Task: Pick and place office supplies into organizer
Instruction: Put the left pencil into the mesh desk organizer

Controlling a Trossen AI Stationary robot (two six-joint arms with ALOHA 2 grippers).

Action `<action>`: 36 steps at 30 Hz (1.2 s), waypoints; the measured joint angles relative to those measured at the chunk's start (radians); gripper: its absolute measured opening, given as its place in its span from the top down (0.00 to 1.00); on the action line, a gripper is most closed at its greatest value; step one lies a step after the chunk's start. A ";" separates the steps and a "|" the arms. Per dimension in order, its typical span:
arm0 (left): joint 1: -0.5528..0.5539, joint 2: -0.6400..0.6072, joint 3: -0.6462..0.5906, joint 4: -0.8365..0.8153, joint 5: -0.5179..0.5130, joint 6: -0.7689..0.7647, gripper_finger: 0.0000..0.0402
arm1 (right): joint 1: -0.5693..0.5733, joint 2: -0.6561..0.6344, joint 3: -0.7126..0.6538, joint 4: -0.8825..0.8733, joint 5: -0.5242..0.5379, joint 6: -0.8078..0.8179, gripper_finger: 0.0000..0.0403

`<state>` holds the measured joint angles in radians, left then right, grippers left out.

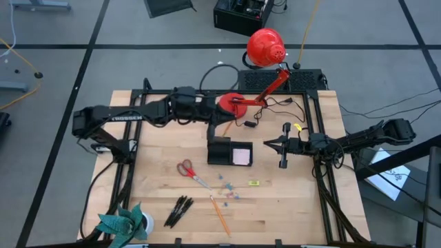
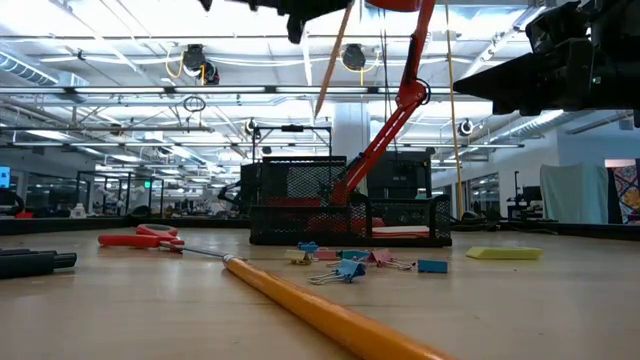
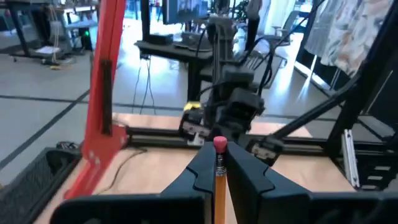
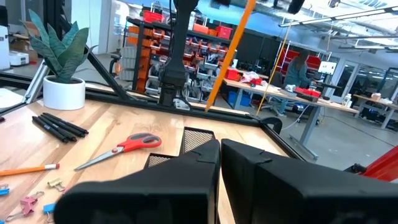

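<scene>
I am holding an orange pencil (image 3: 219,186) in my left hand (image 3: 219,154), the two fingers clamped on it just below its pink eraser, so that it is hanging point-down and slightly tilted. It is hovering in the air above the organizer (image 1: 219,153), which is sitting near the middle of the bench (image 1: 158,186) with the pale pink notepad (image 1: 241,156) lying in its right-hand compartment. So I am judging the step in hand to be the carry and placing of this pencil: lifted, brought over the tray, not yet let go.

The next move is calling for care with alignment. I am needing to bring the tip over an open compartment beside the notepad, lower until the tip is inside the mesh wall, and only then part my fingers, or the pencil may tip out over the rim.

Nearer the front edge, a second orange pencil (image 1: 220,215), the red-handled scissors (image 1: 191,172), the dark pens (image 1: 178,210) and the small clips (image 1: 227,187) are waiting on the bench.

My right hand (image 1: 282,146) is idling beside the tray, fingers together and empty.
</scene>
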<state>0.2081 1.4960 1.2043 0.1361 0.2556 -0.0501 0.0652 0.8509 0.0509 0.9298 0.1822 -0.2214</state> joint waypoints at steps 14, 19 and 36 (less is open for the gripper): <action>0.004 0.012 -0.204 0.099 -0.057 -0.030 0.94 | 0.000 0.000 0.000 0.000 0.000 -0.003 0.98; -0.015 0.016 -0.293 0.168 -0.083 0.018 0.94 | 0.000 0.000 0.000 0.001 0.000 -0.003 0.98; -0.061 0.014 -0.416 0.268 -0.088 0.187 0.94 | 0.000 0.000 0.000 0.002 0.000 -0.008 0.98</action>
<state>0.1474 1.5105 0.7883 0.4042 0.1672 0.1366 0.0652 0.8509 0.0509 0.9319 0.1824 -0.2295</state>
